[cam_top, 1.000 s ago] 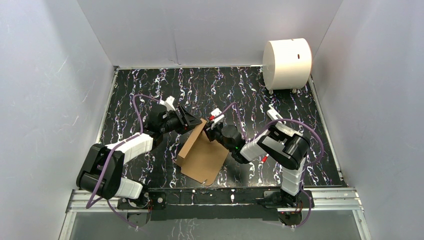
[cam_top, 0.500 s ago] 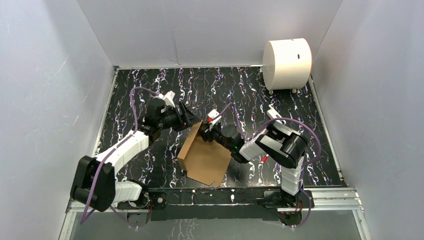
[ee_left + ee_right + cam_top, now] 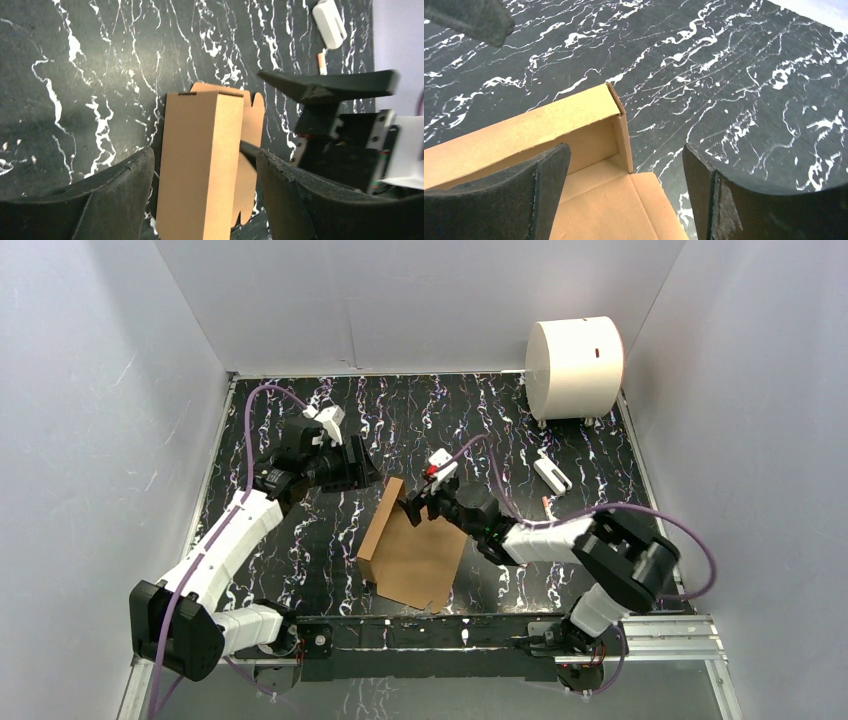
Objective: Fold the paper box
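My left claw [image 3: 366, 468] has let go of the paper box [image 3: 415, 560] and drawn back toward the far left corner of the worktop [image 3: 450, 410], its fingers spread wide and well apart from the cardboard. The box's raised left flap now stands on its own. My right arm's elbow has swung out and down toward the near right corner, with the forearm stretched long. My right claw [image 3: 416, 508] sits gaping over the box's far edge. That swing uncovers a small white piece [image 3: 552, 474] and a thin orange stick [image 3: 546, 506] near the right edge.
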`<action>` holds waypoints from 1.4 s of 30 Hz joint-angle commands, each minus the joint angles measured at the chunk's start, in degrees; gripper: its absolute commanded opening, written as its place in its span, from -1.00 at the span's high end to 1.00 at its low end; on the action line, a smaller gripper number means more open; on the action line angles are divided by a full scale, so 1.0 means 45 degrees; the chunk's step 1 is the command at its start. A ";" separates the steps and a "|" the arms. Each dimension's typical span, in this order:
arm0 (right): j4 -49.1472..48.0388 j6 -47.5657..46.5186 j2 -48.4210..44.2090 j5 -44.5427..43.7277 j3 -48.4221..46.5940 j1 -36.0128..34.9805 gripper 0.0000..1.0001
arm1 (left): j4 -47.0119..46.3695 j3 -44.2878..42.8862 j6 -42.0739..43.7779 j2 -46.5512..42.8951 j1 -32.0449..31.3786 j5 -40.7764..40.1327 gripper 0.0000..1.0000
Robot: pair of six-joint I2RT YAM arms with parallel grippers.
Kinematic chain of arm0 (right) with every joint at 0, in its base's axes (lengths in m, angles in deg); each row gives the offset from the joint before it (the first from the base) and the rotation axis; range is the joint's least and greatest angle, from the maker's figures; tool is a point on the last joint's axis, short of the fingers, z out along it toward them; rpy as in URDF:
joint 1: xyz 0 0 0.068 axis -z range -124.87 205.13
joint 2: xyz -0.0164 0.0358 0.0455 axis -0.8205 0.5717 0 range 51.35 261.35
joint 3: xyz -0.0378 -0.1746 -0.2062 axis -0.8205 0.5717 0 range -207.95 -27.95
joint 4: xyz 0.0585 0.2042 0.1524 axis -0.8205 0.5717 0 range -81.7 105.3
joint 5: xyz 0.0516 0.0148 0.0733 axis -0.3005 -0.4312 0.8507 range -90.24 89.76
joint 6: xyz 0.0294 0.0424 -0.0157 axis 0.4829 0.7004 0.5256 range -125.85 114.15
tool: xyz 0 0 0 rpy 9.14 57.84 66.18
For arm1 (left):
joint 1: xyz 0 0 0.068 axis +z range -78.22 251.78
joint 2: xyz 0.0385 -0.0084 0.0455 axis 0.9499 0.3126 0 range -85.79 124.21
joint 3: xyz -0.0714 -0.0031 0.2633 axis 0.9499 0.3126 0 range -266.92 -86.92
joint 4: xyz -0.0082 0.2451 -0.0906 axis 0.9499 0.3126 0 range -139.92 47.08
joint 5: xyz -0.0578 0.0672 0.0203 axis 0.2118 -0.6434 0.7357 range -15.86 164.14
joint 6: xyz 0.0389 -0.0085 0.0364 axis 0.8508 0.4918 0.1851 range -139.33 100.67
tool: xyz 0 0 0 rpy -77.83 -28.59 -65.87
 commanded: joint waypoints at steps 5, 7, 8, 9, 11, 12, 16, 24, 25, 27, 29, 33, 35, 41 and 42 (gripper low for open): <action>0.7356 0.2644 -0.3801 -0.1450 -0.0239 0.0033 -0.97 | 0.3384 -0.1432 0.1001 -0.0478 0.0016 0.0957 -0.46; 0.9646 0.3453 -0.4374 -0.1797 -0.0970 0.0042 -0.97 | 0.4085 -0.1710 0.1285 -0.0259 0.0014 0.1467 -0.47; 1.0840 0.3950 -0.4636 -0.2021 -0.1389 0.0034 -0.97 | 0.4415 -0.1933 0.1421 -0.0104 0.0016 0.1561 -0.47; 1.1756 0.4638 -0.4832 -0.2383 -0.1784 0.0033 -0.97 | 0.4605 -0.1995 0.1450 -0.0001 0.0017 0.1602 -0.47; 1.3443 0.5542 -0.5202 -0.2715 -0.2479 0.0033 -0.97 | 0.4653 -0.1880 0.1463 0.0054 0.0007 0.1781 -0.48; 1.3908 0.5403 -0.5374 -0.2543 -0.2841 0.0033 -0.97 | 0.4639 -0.1832 0.1394 0.0067 0.0016 0.1780 -0.48; 1.4234 0.5063 -0.6653 -0.3053 -0.2128 0.0039 -0.97 | 0.4226 -0.1531 0.1148 0.0301 -0.0065 0.2018 -0.48; 1.2993 0.5279 -0.8475 -0.3641 -0.0515 0.0052 -0.97 | 0.3427 -0.1847 0.0649 0.1856 -0.0770 0.2249 -0.44; 1.2958 0.5331 -0.8571 -0.3809 -0.0436 0.0055 -0.97 | 0.3339 -0.1820 0.0584 0.1992 -0.0883 0.2247 -0.42; 1.2850 0.5341 -0.8619 -0.3910 -0.0344 0.0066 -0.97 | 0.3208 -0.1794 0.0492 0.2289 -0.1248 0.2247 -0.39; 1.2796 0.5344 -0.8497 -0.3862 -0.0337 0.0062 -0.97 | 0.3170 -0.1816 0.0520 0.2509 -0.1604 0.1777 -0.35; 1.2690 0.5498 -0.8084 -0.3977 -0.0270 0.0084 -0.97 | 0.3132 -0.1752 0.0623 0.2783 -0.1883 0.0875 -0.21; 1.2729 0.5634 -0.7897 -0.3962 -0.0307 0.0101 -0.97 | 0.3023 -0.1601 0.0611 0.2751 -0.1916 0.0829 -0.11; 1.2918 0.5897 -0.7860 -0.3821 -0.0418 0.0145 -0.97 | 0.2545 -0.1102 0.0417 0.2190 -0.1917 0.0398 0.12; 1.3029 0.5933 -0.7887 -0.3829 -0.0498 0.0156 -0.97 | 0.2489 -0.1000 0.0345 0.2107 -0.1907 0.0326 0.17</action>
